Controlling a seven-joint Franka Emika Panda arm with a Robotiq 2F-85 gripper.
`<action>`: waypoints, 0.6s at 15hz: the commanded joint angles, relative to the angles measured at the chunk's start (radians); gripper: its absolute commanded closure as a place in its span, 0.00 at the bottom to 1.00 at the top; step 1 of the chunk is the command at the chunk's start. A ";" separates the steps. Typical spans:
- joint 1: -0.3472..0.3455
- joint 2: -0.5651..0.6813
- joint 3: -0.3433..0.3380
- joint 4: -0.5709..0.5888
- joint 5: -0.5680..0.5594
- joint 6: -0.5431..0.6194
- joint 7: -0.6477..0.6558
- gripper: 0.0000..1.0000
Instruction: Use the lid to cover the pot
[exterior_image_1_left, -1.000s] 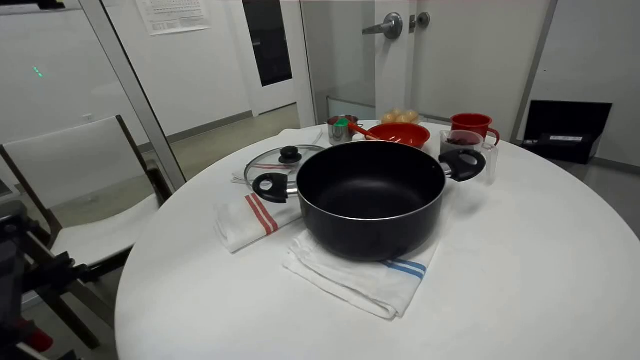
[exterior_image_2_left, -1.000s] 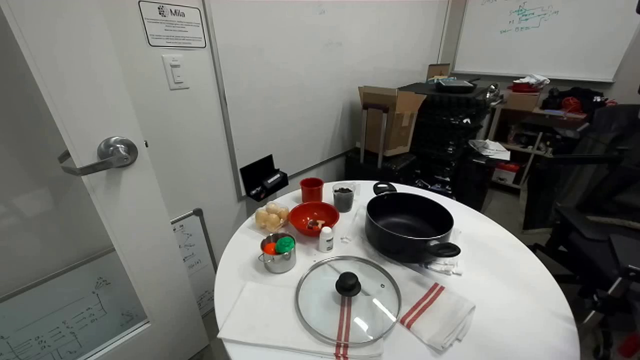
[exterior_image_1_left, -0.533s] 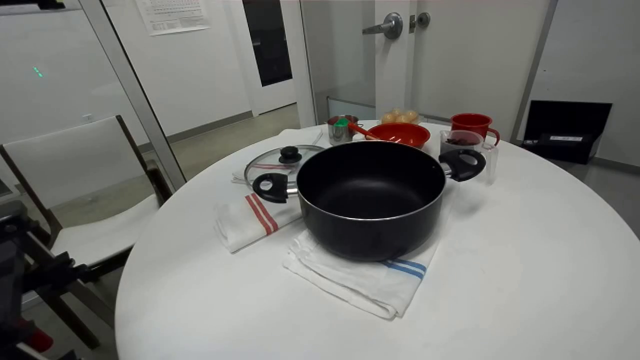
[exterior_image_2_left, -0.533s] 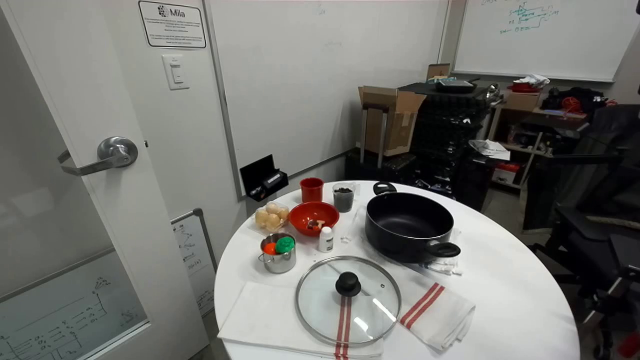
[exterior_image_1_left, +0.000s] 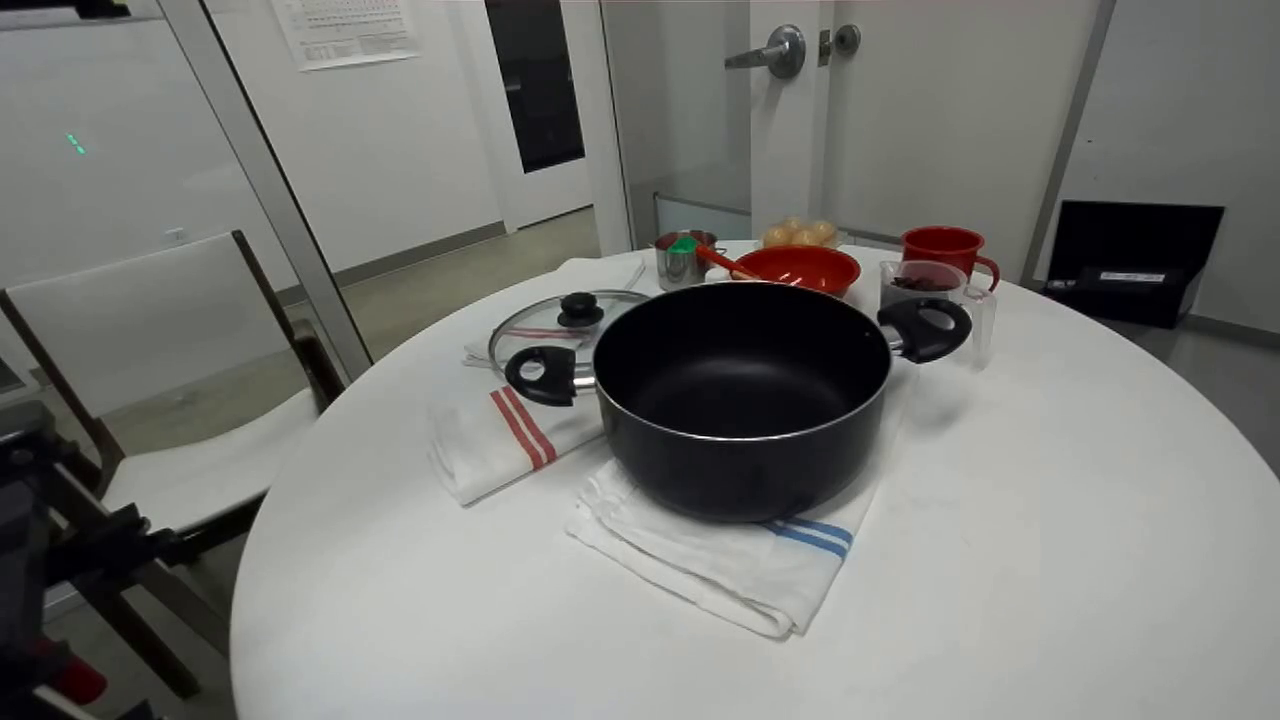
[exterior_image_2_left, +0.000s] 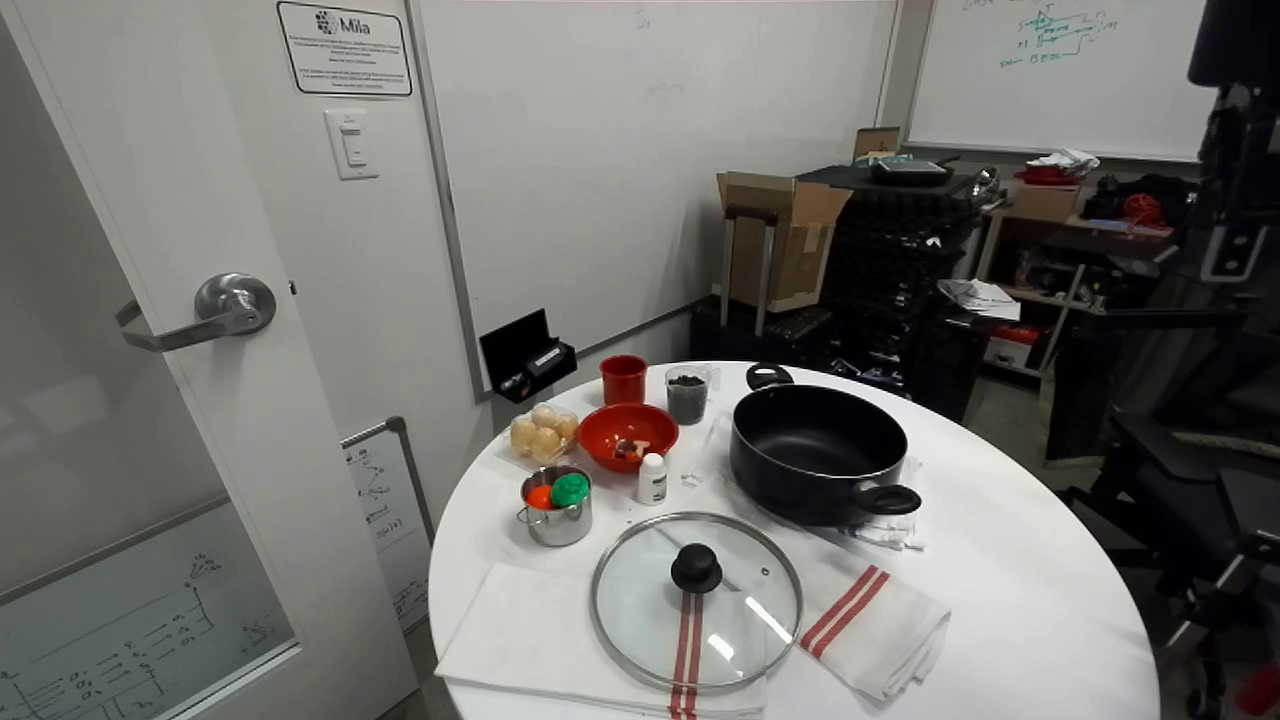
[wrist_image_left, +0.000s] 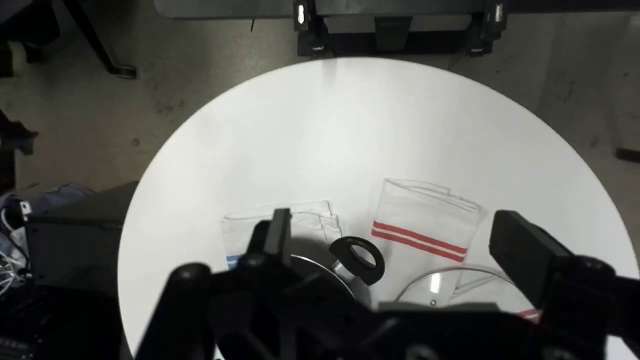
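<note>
Glass lid (exterior_image_2_left: 722, 612) lies flat on a white cloth (exterior_image_2_left: 525, 635), bottom middle in an exterior view; right of it, the pot (exterior_image_2_left: 820, 455) has no cover. I guess step one, reaching the lid, is on. The tool (wrist_image_left: 397, 242), wide apart, holds nothing; next it should come down and pinch the knob (exterior_image_2_left: 697, 567). Metal cup (exterior_image_2_left: 560, 527), red bowl (exterior_image_2_left: 603, 430) and white bottle (exterior_image_2_left: 652, 482) stand near; the pot's handle (exterior_image_2_left: 890, 499) could bump the lid.
</note>
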 joint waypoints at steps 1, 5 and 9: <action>0.047 0.118 -0.028 0.051 0.005 0.096 -0.106 0.00; 0.081 0.272 -0.038 0.118 0.020 0.206 -0.232 0.00; 0.105 0.447 -0.030 0.230 0.045 0.271 -0.357 0.00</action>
